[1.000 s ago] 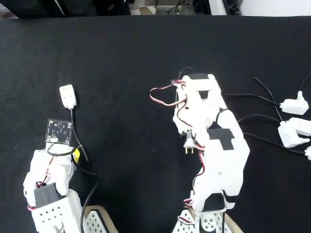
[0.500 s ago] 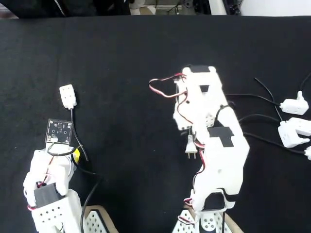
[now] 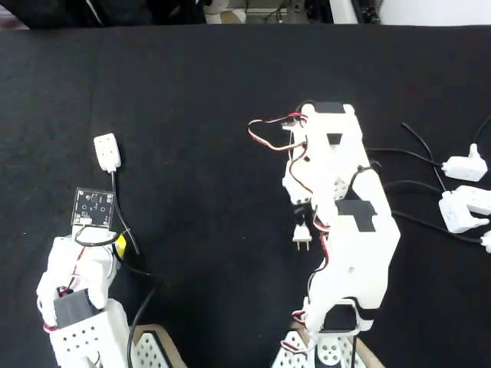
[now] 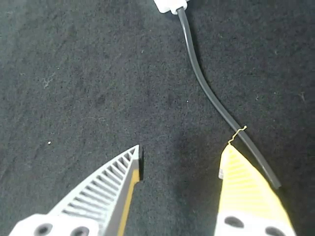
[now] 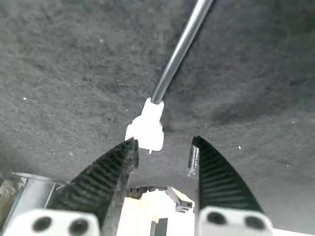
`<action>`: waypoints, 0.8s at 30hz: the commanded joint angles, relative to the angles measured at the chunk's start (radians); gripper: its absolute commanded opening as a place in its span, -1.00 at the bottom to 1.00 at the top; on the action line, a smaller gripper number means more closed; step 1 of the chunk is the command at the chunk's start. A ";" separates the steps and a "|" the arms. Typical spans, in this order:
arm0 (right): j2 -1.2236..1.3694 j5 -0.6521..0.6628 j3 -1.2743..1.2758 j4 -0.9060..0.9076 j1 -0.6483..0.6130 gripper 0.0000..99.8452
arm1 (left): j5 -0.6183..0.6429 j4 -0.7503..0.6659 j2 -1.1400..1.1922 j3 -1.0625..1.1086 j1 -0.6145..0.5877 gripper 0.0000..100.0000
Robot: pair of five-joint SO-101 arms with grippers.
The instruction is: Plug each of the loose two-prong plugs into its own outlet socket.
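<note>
You are at a robotics test bench, the kind kept in a lab or a maker's workshop rather than a home. The surface (image 3: 192,92) is wrapped edge to edge in plain black cloth, a flat working backdrop. Two white arms of printed plastic, the left arm (image 3: 77,299) and the right arm (image 3: 349,245), stand at its near edge. Their servo wires (image 3: 268,144) loop loose in red and white, and a small bare circuit board (image 3: 93,207) sits out in the open. White socket blocks (image 3: 464,207) on black cords (image 3: 399,153) lie at one side. Beyond the far edge you see a pale strip of wall or floor (image 3: 430,11) and dark clutter
</note>
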 commanded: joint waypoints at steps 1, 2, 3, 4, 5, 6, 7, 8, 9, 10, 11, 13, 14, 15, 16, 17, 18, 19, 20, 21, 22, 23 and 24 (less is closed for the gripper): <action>-0.013 0.009 0.047 0.034 0.011 -0.66 | -0.009 0.003 -0.009 0.012 -0.002 -0.48; -0.013 0.009 0.067 0.025 0.009 -0.66 | -0.009 0.003 -0.009 0.012 -0.002 -0.48; -0.013 0.005 0.081 0.012 0.009 -0.66 | -0.009 0.003 -0.009 0.012 -0.002 -0.48; -0.013 0.003 0.093 -0.005 0.009 -0.66 | -0.011 0.003 -0.009 0.012 -0.002 -0.48; -0.013 0.003 0.107 -0.017 0.009 -0.66 | -0.011 0.003 -0.009 0.012 -0.002 -0.48; -0.013 0.003 0.120 -0.026 0.012 -0.66 | -0.011 0.003 -0.009 0.012 -0.002 -0.48; -0.013 0.003 0.134 -0.035 0.015 -0.66 | -0.011 0.003 -0.009 0.012 -0.002 -0.48; -0.013 0.003 0.148 -0.055 0.015 -0.66 | -0.011 0.003 -0.009 0.012 -0.002 -0.48; -0.013 0.002 0.162 -0.081 0.015 -0.66 | -0.011 0.003 -0.009 0.012 -0.001 -0.48; -0.013 0.002 0.173 -0.112 0.015 -0.66 | -0.011 0.003 -0.009 0.012 -0.001 -0.48; -0.013 -0.002 0.180 -0.141 0.015 -0.66 | -0.011 0.003 -0.009 0.012 -0.001 -0.48; -0.010 -0.035 0.183 -0.184 0.015 -0.66 | -0.011 0.003 -0.009 0.012 -0.001 -0.48; -0.008 -0.043 0.185 -0.193 0.011 -0.66 | -0.011 0.003 -0.009 0.012 -0.001 -0.48; -0.007 -0.048 0.186 -0.198 0.009 -0.66 | -0.011 0.003 -0.009 0.012 -0.001 -0.48; -0.005 -0.049 0.188 -0.199 0.009 -0.66 | -0.011 0.003 -0.009 0.012 -0.001 -0.48; -0.005 -0.054 0.188 -0.199 0.009 -0.67 | -0.011 0.003 -0.009 0.012 -0.001 -0.48; -0.005 -0.054 0.189 -0.198 0.009 -0.67 | -0.011 0.003 -0.009 0.012 -0.001 -0.48; -0.005 -0.054 0.194 -0.201 0.009 -0.67 | -0.011 0.003 -0.009 0.012 -0.001 -0.48; -0.005 -0.054 0.203 -0.206 0.008 -0.67 | -0.011 0.003 -0.009 0.012 -0.001 -0.48; -0.005 -0.055 0.209 -0.207 0.000 -0.67 | -0.011 0.003 -0.009 0.012 -0.001 -0.48; -0.005 -0.055 0.216 -0.218 -0.012 -0.67 | -0.011 0.003 -0.009 0.012 -0.001 -0.48; -0.005 -0.055 0.220 -0.230 -0.023 -0.67 | -0.011 0.003 -0.009 0.012 -0.001 -0.48; -0.005 -0.061 0.228 -0.245 -0.035 -0.67 | -0.011 0.003 -0.009 0.012 -0.001 -0.48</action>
